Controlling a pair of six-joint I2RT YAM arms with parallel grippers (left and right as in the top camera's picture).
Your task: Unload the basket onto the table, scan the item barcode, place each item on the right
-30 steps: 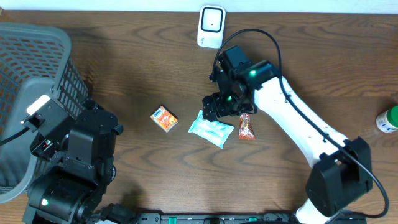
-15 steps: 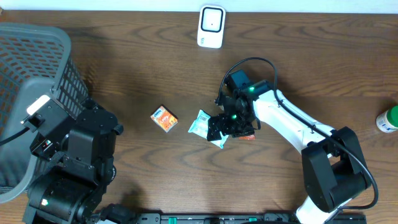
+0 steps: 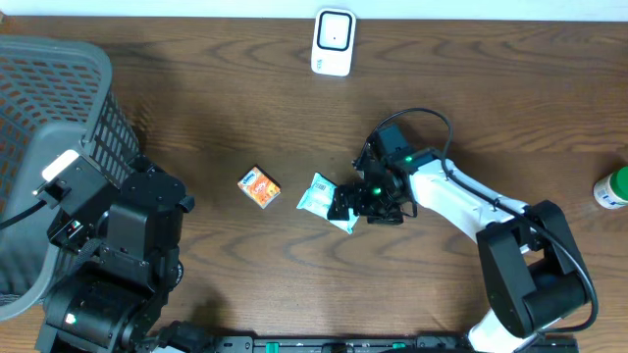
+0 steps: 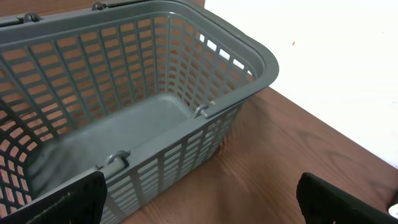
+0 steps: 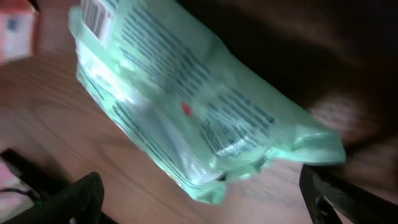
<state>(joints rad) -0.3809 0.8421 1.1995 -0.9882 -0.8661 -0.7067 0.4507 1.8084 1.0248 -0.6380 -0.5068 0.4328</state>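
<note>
A pale green packet (image 3: 316, 194) lies flat on the wooden table, with a barcode near its left end. My right gripper (image 3: 347, 204) hangs low over the packet's right end, jaws open and set wide, gripping nothing. In the right wrist view the green packet (image 5: 186, 106) fills the frame, its barcode (image 5: 93, 15) at the top left and its crimped end just ahead of my right gripper (image 5: 205, 208). The white scanner (image 3: 334, 41) stands at the table's far edge. My left gripper (image 4: 202, 205) is open and empty, facing the basket.
An orange box (image 3: 259, 187) lies left of the packet. The grey mesh basket (image 3: 39, 108) takes up the left side; in the left wrist view the basket (image 4: 205, 112) sits close ahead, with nothing in it. A green bottle (image 3: 612, 188) stands at the right edge.
My right arm has swung from behind the packet toward the table's front and come down over the packet's right end. It now covers the red packet. The left arm has not moved.
</note>
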